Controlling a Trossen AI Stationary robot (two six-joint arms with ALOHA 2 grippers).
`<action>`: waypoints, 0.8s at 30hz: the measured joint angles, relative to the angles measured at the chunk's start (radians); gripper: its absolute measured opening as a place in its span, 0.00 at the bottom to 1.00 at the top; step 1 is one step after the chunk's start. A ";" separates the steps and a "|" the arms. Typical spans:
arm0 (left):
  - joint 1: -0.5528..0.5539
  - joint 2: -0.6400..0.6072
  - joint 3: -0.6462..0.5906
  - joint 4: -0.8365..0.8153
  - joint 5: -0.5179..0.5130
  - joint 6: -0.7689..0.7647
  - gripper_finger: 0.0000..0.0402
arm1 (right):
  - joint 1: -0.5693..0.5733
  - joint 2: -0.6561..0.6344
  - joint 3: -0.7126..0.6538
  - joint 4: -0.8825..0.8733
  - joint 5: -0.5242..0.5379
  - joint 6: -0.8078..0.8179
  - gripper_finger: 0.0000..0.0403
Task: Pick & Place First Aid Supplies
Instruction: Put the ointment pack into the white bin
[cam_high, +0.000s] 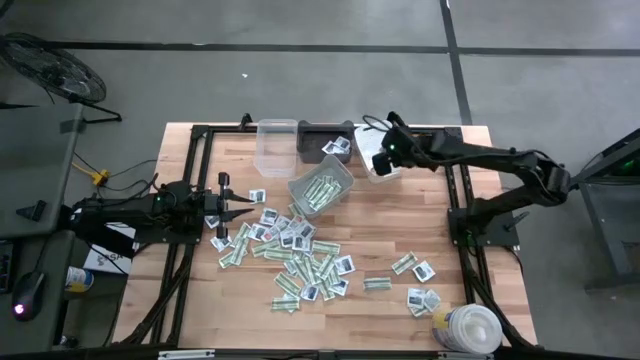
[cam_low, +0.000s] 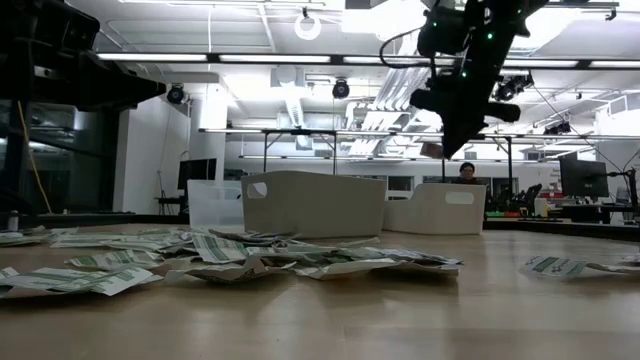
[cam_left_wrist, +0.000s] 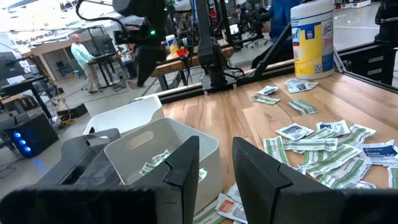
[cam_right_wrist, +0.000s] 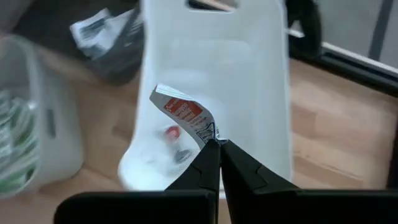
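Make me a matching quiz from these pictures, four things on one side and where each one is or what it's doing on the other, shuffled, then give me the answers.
Things:
1. right gripper
2. left gripper
3. round white tub
4. grey bin

Places or states:
A. at the table's near right corner
B. holds green-and-white packets
C. over the white bin, shut on a red-printed packet
D. empty, jaws apart, at the left edge of the packet pile

Pairs: 1-C, 2-D, 3-A, 4-B

A robotics lab or workshop: a wooden worktable (cam_high: 400, 235) on bare concrete floor, open ceiling with strip lights, desks with monitors (cam_low: 583, 178), a seated person (cam_low: 466, 173) at two o'clock.
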 joint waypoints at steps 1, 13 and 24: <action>0.000 0.000 0.000 0.000 0.000 0.000 0.24 | -0.010 0.007 0.000 0.002 -0.002 0.006 0.00; 0.000 0.000 0.000 0.000 0.000 0.000 0.24 | -0.051 0.149 -0.002 0.064 -0.041 0.188 0.01; 0.000 0.000 0.000 0.000 0.000 0.000 0.24 | -0.049 0.189 -0.002 0.043 -0.042 0.414 0.03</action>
